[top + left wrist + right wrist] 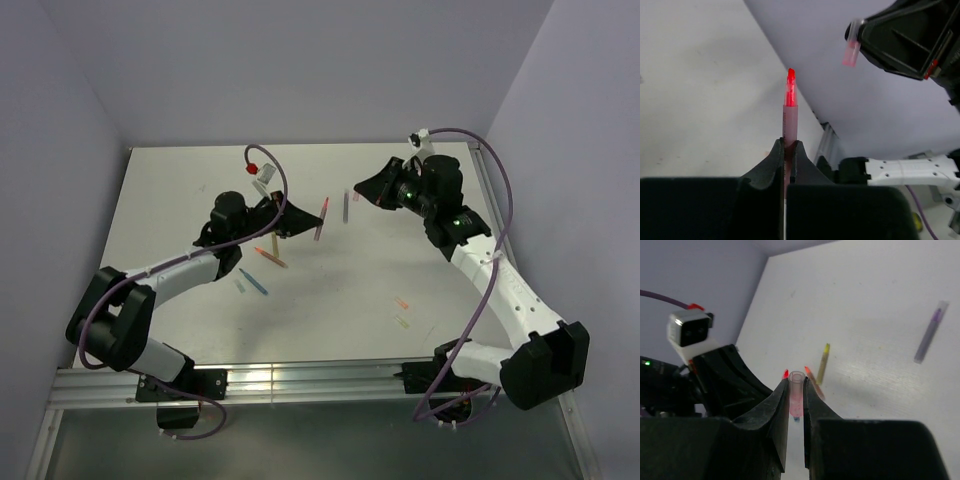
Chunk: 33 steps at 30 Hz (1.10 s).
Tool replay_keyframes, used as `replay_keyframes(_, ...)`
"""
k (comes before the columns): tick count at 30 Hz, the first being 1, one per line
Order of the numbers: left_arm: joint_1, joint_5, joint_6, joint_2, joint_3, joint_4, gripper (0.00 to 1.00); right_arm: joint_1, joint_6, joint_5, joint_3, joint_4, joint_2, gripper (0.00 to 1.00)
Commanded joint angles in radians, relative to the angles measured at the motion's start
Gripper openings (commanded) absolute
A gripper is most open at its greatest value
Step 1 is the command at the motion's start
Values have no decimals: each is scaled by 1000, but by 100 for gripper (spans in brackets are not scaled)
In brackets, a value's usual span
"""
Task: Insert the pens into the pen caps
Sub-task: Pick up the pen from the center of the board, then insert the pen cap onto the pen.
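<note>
My left gripper (305, 226) is shut on a pink-red pen (321, 218), held above the table. In the left wrist view the pen (790, 117) sticks out of the closed left gripper (786, 146), red tip forward. My right gripper (357, 190) is shut on a pink cap (796, 390), its open end pointing outward between the right gripper (796, 384) fingers. The cap (852, 46) hangs up and to the right of the pen tip, apart from it. A grey-purple pen (346, 207) lies on the table between the grippers.
Yellow and orange pens (270, 256) lie close together near the left arm, with a blue pen (254, 282) in front of them. Two caps, orange-pink (401, 302) and yellow-green (402, 321), lie front right. The yellow pen (823, 363) and grey-purple pen (929, 333) show in the right wrist view.
</note>
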Motion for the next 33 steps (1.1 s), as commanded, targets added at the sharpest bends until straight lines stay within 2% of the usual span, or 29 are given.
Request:
replay_keyframes(1,1,148,-118,-31,-45,272,0,15,22,-60,-1,127,-49,0)
replay_keyframes(5,-1,176,-168,-43,-71,373,0,45,25,-50,39,132,-21,0)
replay_keyframes(13,-2,176,-141,-86,-67,317,0,120,27,-12,58,187,5,0)
replay_keyframes(33,-1,171,-127,-82,-67,300,0,122,40,-18,131,184,66,0)
